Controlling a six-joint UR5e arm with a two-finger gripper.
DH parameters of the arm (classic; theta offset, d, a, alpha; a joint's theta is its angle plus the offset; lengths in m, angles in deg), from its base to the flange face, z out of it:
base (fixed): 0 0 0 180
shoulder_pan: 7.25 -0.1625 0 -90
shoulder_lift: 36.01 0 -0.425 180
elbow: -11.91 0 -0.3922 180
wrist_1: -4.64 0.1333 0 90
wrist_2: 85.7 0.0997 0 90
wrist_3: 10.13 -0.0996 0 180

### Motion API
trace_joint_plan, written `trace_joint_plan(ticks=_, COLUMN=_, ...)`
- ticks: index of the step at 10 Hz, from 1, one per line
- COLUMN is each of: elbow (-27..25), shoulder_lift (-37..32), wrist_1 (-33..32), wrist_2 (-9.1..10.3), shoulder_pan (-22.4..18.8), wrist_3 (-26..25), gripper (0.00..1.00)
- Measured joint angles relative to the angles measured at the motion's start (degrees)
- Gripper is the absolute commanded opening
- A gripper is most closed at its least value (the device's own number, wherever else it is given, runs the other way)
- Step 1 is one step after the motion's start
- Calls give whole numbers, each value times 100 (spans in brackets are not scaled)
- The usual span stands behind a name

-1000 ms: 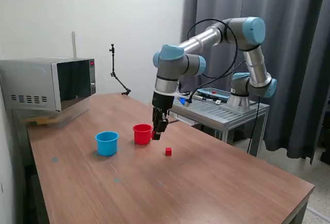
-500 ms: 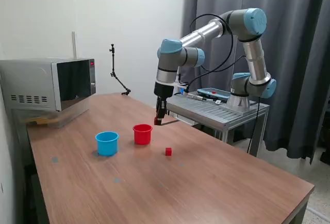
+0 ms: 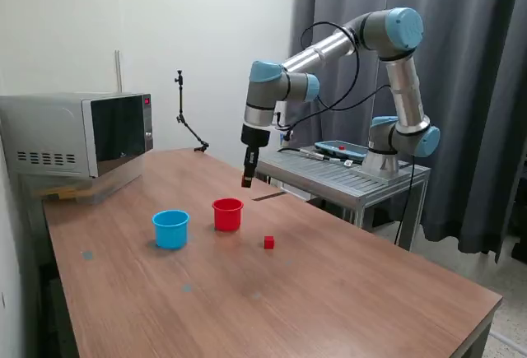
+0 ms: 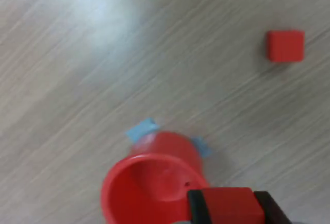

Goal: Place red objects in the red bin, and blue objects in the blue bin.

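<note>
My gripper [image 3: 247, 179] hangs in the air above and just behind the red bin [image 3: 228, 214], a small red cup on the wooden table. In the wrist view the gripper [image 4: 227, 207] is shut on a red cube [image 4: 227, 203] held between its dark fingers [image 4: 195, 203], over the rim of the red bin [image 4: 149, 188]. A second red cube [image 3: 269, 243] lies on the table to the exterior view's right of the red bin, and shows in the wrist view [image 4: 285, 45]. The light blue bin [image 3: 170, 228] stands to the exterior view's left of the red one. No blue cubes are in view.
A microwave [image 3: 78, 134] stands at the table's back left in the exterior view. A grey metal stand [image 3: 354, 179] holding the arm's base is behind the table's far edge. A thin black stand [image 3: 188, 123] rises at the back. Blue tape bits [image 4: 140, 130] lie under the red cup.
The gripper has risen from table level beside the red bin and shifted slightly to the exterior view's left, carrying the red cube. The cups and the loose red cube have not moved.
</note>
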Motion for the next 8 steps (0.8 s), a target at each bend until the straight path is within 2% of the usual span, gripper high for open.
trace_joint_plan(ticks=5, elbow=-37, shoulder_lift=28, wrist_1=-103, wrist_2=-14, shoulder_pan=466, wrist_3=33, gripper=0)
trace_joint_plan(ticks=8, elbow=-40, shoulder_lift=135, wrist_1=-192, wrist_2=55, shoulder_pan=535, wrist_3=60, gripper=0)
